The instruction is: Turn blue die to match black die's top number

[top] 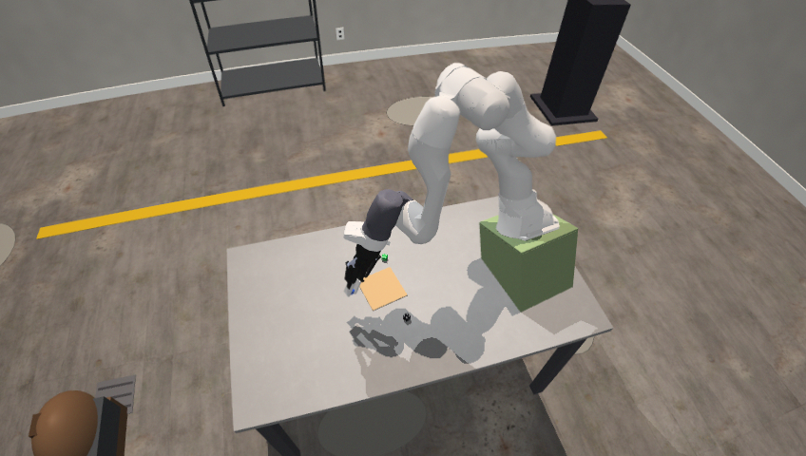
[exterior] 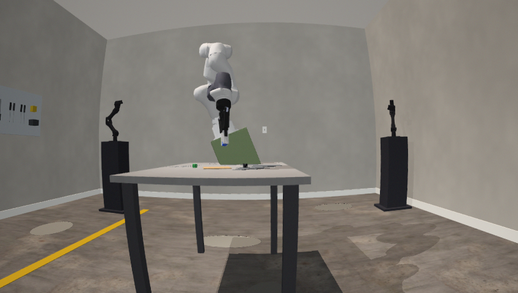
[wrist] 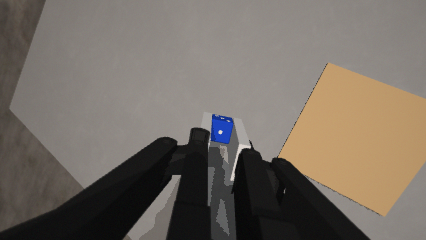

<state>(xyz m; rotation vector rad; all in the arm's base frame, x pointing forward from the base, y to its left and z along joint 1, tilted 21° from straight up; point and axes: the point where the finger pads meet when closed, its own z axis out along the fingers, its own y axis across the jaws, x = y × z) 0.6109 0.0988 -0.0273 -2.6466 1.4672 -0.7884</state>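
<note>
My gripper [wrist: 219, 129] is shut on the blue die [wrist: 221, 129], held well above the table. The die face toward the wrist camera shows one white pip. In the top view the gripper [top: 352, 290] hangs beside the left edge of the orange mat [top: 383, 288]. In the exterior view the gripper [exterior: 224, 142] is high over the table. The orange mat [wrist: 357, 135] lies flat, to the right in the wrist view. The black die [top: 406, 317] sits on the table just in front of the mat; it also shows in the exterior view [exterior: 245, 165]. Its top number is too small to read.
A green die [top: 384, 257] sits on the table behind the mat, near the wrist. The green pedestal [top: 528, 262] carrying the arm stands at the table's right. The table's left edge is close in the wrist view.
</note>
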